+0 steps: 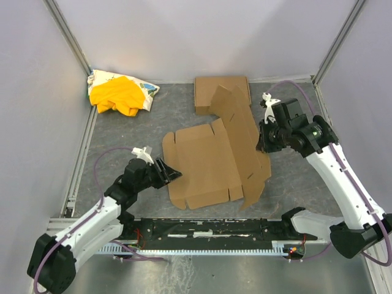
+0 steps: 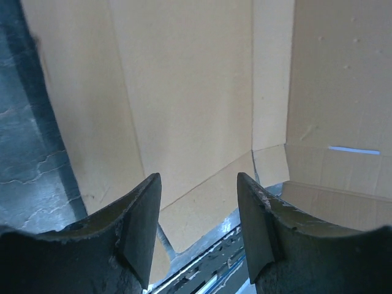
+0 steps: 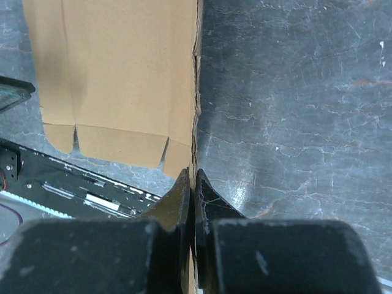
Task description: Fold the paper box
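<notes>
The paper box (image 1: 205, 160) is a brown die-cut sheet lying mostly flat mid-table, with its right panel (image 1: 242, 125) lifted at a slant. My right gripper (image 1: 262, 142) is shut on that raised panel's right edge. In the right wrist view the fingers (image 3: 193, 179) pinch the thin cardboard edge, and the sheet (image 3: 122, 73) spreads off to the left. My left gripper (image 1: 173, 174) is at the sheet's left edge, open. Its wrist view shows the gripper (image 2: 199, 187) with an empty gap and the cardboard (image 2: 196, 92) just ahead.
A second flat brown cardboard box (image 1: 207, 92) lies at the back, partly behind the raised panel. A yellow cloth bundle (image 1: 119, 93) sits in the back left corner. A black rail (image 1: 208, 229) runs along the near table edge between the arm bases.
</notes>
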